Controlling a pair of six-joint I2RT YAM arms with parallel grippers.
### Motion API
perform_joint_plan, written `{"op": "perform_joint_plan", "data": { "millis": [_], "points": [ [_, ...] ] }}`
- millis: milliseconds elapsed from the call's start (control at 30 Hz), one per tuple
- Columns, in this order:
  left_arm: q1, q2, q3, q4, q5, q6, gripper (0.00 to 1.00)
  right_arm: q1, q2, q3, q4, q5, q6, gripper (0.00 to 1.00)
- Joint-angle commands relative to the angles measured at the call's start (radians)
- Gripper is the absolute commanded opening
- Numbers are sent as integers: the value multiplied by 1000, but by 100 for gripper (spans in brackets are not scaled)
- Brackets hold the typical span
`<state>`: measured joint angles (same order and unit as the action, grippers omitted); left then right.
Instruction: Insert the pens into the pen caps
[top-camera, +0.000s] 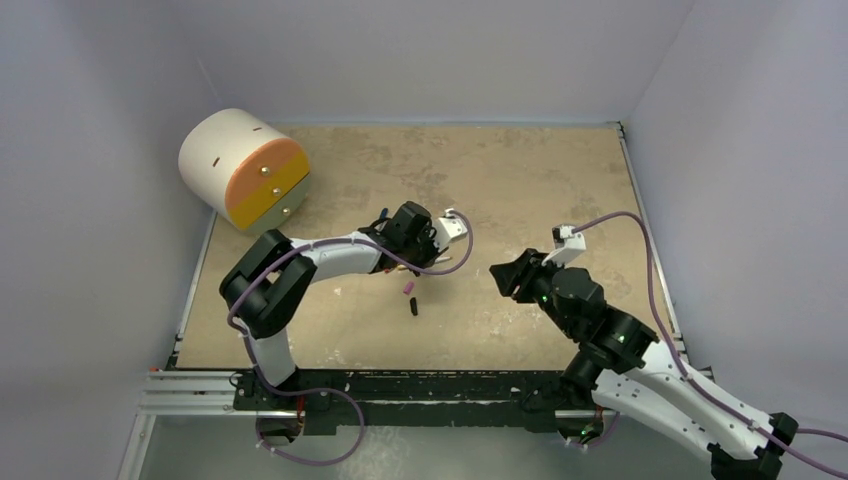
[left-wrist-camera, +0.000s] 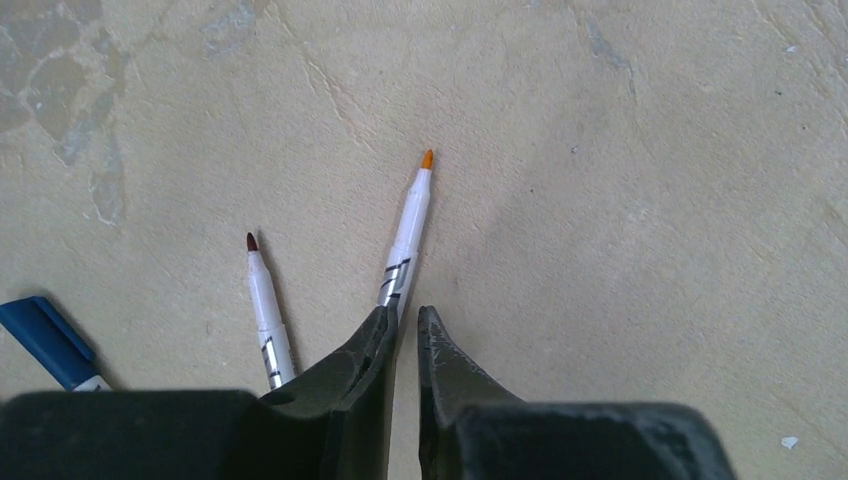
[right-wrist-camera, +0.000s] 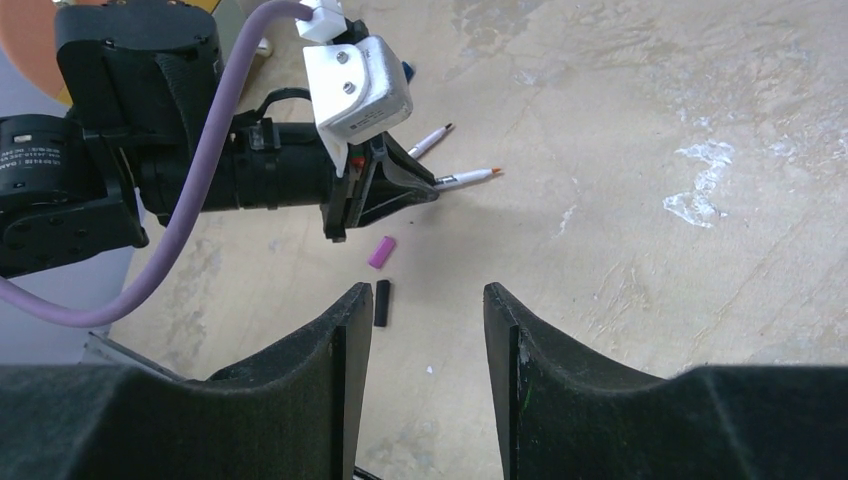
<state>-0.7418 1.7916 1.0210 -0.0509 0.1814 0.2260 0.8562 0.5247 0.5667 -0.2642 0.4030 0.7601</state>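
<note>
Orange-tipped pen (left-wrist-camera: 408, 232) under one left finger (left-wrist-camera: 355, 385), label unreadable

No words or numbers can be read in any view.

The black motor (right-wrist-camera: 40, 165) on the left arm has a sticker with rows of tiny print. The print is too small to make out.

The white box (right-wrist-camera: 360, 85) on that arm's wrist also has a little line of grey print on its side. It is too small to read.

The orange-tipped pen (left-wrist-camera: 408, 235) and the dark-tipped pen (left-wrist-camera: 265, 310) each have a silver band with black marks. The marks are too blurry to tell if they are letters.
</note>
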Motion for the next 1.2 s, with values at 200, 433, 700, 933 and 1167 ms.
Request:
{"op": "perform_joint_plan", "data": {
  "millis": [200,433,700,933,1167],
  "points": [
    [-1,50,65,-46,-38,25,10,-3,46,27,26,24,-25,47],
    [-21,60,69,-75,-76,35,13,-3,55,24,45,27,-37,47],
    [-25,70,68,-81,-89,39,16,-3,69,28,49,26,-47,47],
    [-34,85,62,-99,-91,27,16,-3,64,19,54,25,-41,47],
    [-34,142,119,-157,-84,25,0,-3,62,21,48,22,-42,47]
  ]
}}
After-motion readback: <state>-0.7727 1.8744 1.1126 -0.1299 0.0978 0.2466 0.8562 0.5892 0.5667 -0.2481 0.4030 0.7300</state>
